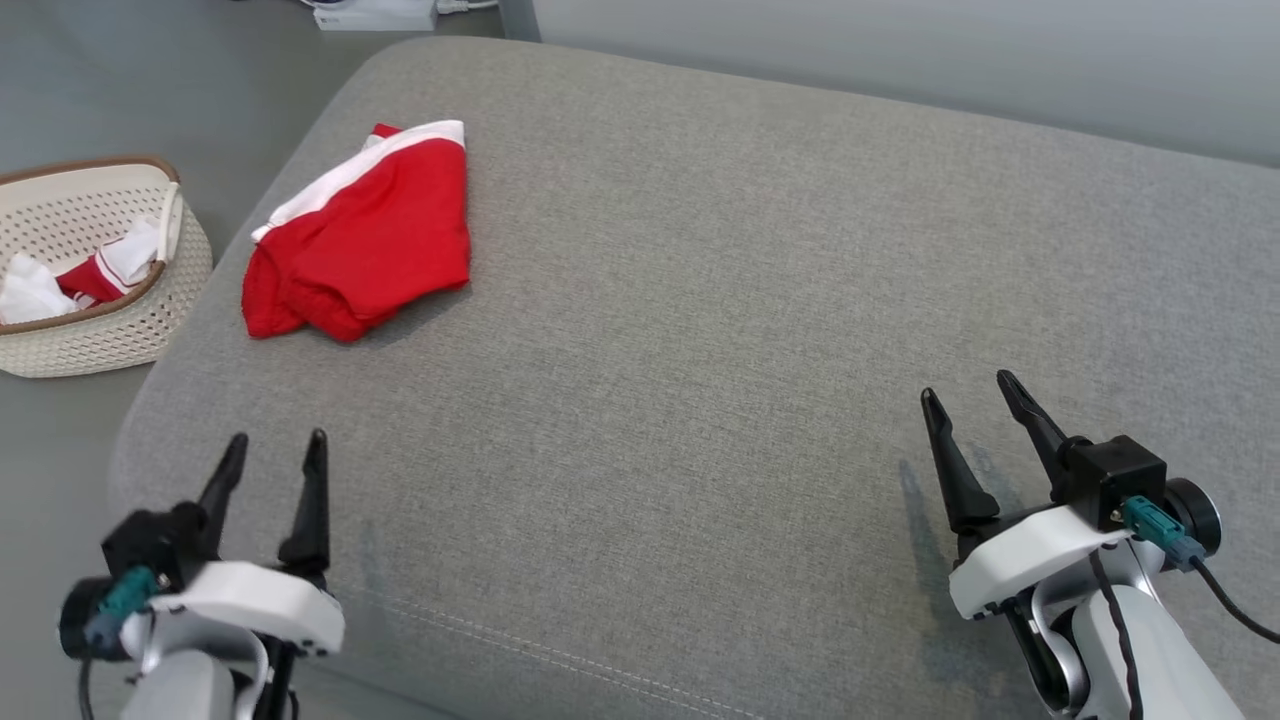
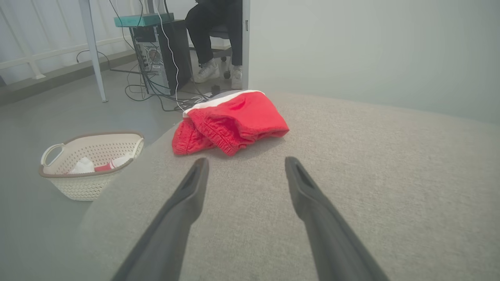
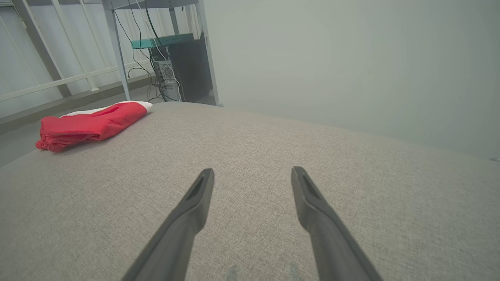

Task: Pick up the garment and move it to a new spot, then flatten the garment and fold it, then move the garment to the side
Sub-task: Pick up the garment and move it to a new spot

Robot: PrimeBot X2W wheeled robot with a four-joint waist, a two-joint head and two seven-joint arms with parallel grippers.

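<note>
Red garment (image 1: 365,235) w/ white band lies bunched, roughly folded, on the grey cushion (image 1: 700,300), at its far left part, close to the left edge. The white band faces the far side; the crumpled red hem faces the robot. L gripper (image 1: 278,440) hovers at the near left of the cushion, fingers spread wide apart, holding nothing, tips pointing toward the garment but well short of it (L wrist view: the garment sits just beyond and between the two fingertips, no contact). R gripper (image 1: 965,387) is at the near right of the cushion, also fully spread and holding nothing, well apart from the garment; in the R wrist view the garment lies far off at upper left. Both grippers cast faint shadows on the fabric below them. A stitched seam (image 1: 520,640) runs across the near edge of the cushion. Cream perforated basket (image 1: 100,340) stands on the floor (image 1: 60,80) left of the cushion, w/ white and red cloth inside. Bkgd, L wrist view: computer tower (image 2: 156,58) w/ cables, and a seated person's legs (image 2: 213,39).
</note>
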